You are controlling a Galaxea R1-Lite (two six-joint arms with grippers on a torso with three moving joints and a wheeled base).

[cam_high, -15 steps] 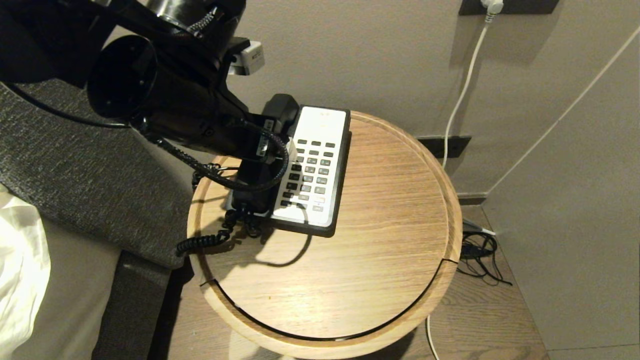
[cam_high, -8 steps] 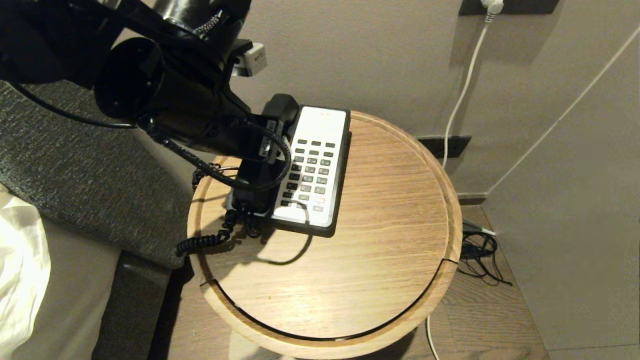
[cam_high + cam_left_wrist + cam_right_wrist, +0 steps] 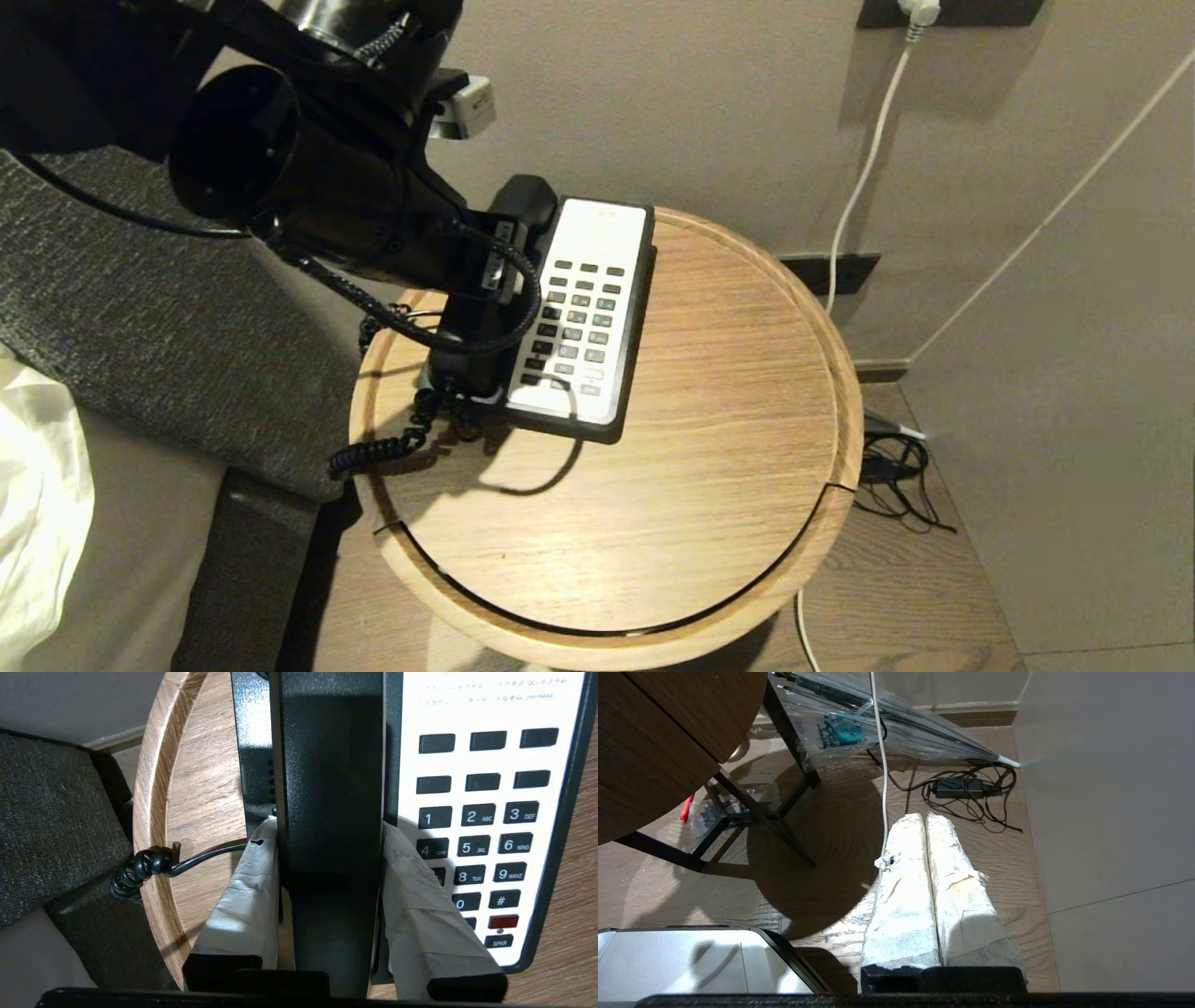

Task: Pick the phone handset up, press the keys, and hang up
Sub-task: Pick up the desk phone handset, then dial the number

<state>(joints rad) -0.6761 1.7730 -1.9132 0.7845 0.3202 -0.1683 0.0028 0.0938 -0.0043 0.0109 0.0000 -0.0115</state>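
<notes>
Left gripper [image 3: 329, 858]: taped fingers [image 3: 247, 891] clamped on both flanks of phone handset [image 3: 329, 788], mid-shaft. Handset seated in cradle of phone base [image 3: 597, 425], table [image 3: 672, 485] at 10 o'clock.

Judgement: grasp made, lift not begun. Lift straight up, level; watch coiled cord [image 3: 378, 450] hanging over rim at 9 o'clock for snagging or dragging base.

Right gripper [image 3: 927, 821]: parked off table over floor, fingers pressed together, empty.

Keys [image 3: 577, 322] legible: 1, 2 ABC, 3 DEF, 5 JKL, 9 WXYZ, 0, #, SPKR. Header print unreadable.
</notes>
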